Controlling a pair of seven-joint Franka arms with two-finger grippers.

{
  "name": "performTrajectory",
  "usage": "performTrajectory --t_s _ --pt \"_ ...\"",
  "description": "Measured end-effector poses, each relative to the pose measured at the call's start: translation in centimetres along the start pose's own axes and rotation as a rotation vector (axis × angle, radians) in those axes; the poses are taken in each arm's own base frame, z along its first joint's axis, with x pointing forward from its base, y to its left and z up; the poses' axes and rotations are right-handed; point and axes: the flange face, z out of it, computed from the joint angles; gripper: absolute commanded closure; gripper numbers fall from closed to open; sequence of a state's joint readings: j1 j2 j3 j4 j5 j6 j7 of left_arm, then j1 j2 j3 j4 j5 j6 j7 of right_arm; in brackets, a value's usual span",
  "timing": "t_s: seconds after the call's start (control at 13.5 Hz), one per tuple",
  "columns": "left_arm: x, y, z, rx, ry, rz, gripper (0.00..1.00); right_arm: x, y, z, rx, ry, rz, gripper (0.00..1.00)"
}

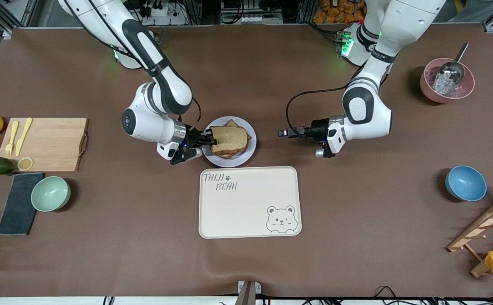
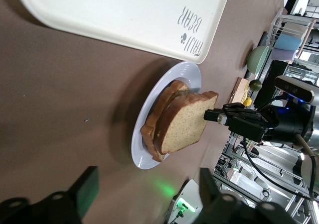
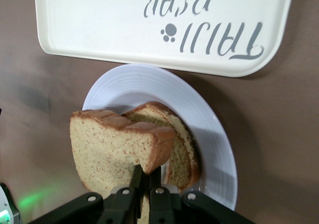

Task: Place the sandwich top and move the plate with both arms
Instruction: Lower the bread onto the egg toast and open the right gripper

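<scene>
Bright, even overhead light across the counter (image 1: 246, 262); shadows soft and short, e.g. beside the blue bowl (image 1: 465, 183) and green bowl (image 1: 50, 193). No hard glare, just a mild sheen on the tray (image 1: 249, 202). Front view sharp, little edge distortion. Left wrist view: own end effector (image 2: 144, 194) fingers are dark, blurred blobs up close, green LED glow on the counter beneath. Right wrist view: plate (image 3: 209, 129) crisp, green glow in one corner, sandwich top (image 3: 114, 149) shades the plate below.

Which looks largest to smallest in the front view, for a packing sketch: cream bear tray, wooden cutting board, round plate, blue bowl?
1. cream bear tray
2. wooden cutting board
3. round plate
4. blue bowl
</scene>
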State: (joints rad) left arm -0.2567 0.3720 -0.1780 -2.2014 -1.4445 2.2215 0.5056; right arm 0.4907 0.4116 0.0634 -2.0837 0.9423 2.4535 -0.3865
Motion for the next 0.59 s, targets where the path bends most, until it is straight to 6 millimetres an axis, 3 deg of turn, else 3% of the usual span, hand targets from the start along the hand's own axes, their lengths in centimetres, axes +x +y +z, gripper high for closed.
performTrajectory --t_s 0.07,0.15,0.22,0.37,0.52,0.59 --pt "-0.1 -0.2 0.1 -0.007 0.002 -0.011 0.18 -0.1 -0.2 0.3 -0.006 0.005 -0.005 0.98" --pt "-0.3 -0.4 0.3 -0.012 0.002 -0.018 0.19 -0.2 -0.3 0.6 -0.009 0.006 -0.007 0.61" --pt "-0.5 -0.5 0.6 -0.014 0.0 -0.02 0.21 -0.2 -0.3 0.7 -0.01 0.005 -0.005 0.57" --pt "-0.6 -1.0 1.1 -0.032 0.005 -0.014 0.23 -0.2 0.1 0.7 -0.011 0.005 0.002 0.31" --pt "-0.5 -2.1 1.9 -0.071 0.027 0.007 0.26 -0.1 0.3 0.6 -0.011 0.008 0.008 0.19" --pt "-0.5 -2.6 2.3 -0.076 0.027 0.013 0.29 -0.1 0.4 0.6 -0.01 0.009 0.01 0.19"
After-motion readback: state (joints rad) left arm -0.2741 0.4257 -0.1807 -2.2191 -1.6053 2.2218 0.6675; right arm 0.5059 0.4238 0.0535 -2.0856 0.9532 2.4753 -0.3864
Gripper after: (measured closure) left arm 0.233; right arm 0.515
